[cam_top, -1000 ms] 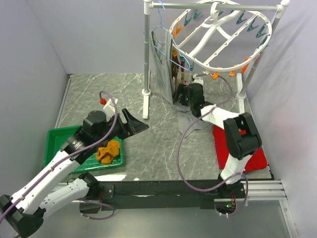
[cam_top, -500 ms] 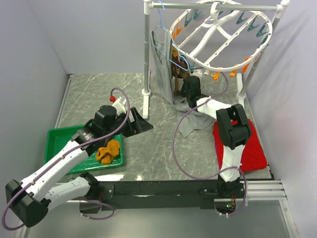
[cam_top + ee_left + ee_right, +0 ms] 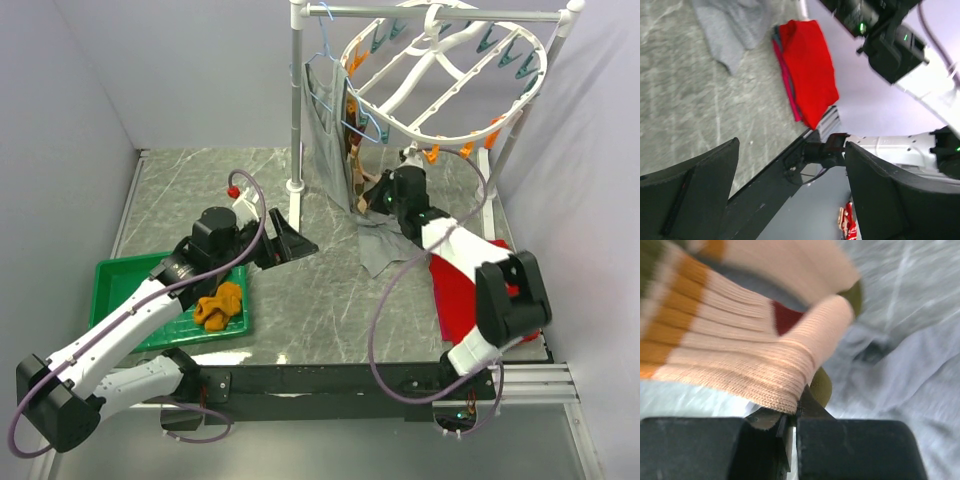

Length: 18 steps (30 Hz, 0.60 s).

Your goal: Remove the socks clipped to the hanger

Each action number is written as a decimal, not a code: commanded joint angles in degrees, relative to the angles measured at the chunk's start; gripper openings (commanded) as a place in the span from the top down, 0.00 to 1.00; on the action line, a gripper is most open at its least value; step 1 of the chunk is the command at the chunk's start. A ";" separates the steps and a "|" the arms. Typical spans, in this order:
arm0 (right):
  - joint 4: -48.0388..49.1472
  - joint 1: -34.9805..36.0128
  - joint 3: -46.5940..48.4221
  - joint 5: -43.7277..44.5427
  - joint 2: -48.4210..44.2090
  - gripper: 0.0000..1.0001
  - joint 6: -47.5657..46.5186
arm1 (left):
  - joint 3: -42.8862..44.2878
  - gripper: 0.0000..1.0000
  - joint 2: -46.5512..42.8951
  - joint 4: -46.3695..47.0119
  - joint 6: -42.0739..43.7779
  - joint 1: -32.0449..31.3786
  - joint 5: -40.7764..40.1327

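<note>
No text, label, brand or number readable in any view. Striped sock (image 3: 735, 345) clamped in right gripper (image 3: 792, 426): woven pattern only. Small red-and-white patch (image 3: 846, 220) below left gripper (image 3: 792, 146), maybe print, too blurred to read.

The hanger (image 3: 440, 132) — a round white ring with curved spokes, orange and teal clips along its rim — hangs tilted from the rail (image 3: 430, 13) by its hook. A striped sock (image 3: 740, 355) — pale ribbed knit, mustard bands, a dark red patch, olive trim — is pinched at its edge between the right fingers (image 3: 860, 450). A mustard-orange sock (image 3: 220, 305) lies crumpled in the green tray (image 3: 120, 275).
</note>
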 commanded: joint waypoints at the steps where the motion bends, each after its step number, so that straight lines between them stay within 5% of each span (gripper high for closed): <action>1: -2.11 -0.17 -5.29 -10.35 -8.60 1.00 2.31 | 1.75 0.08 -0.94 7.85 -2.03 -0.60 2.55; 9: -5.45 -0.17 -13.81 -20.11 -21.79 1.00 6.08 | 1.04 0.02 0.20 11.64 -3.62 -3.41 4.13; 18: -15.37 -0.17 -16.81 -30.40 -34.62 1.00 6.71 | 4.47 0.01 5.03 14.27 -1.16 -13.95 -2.28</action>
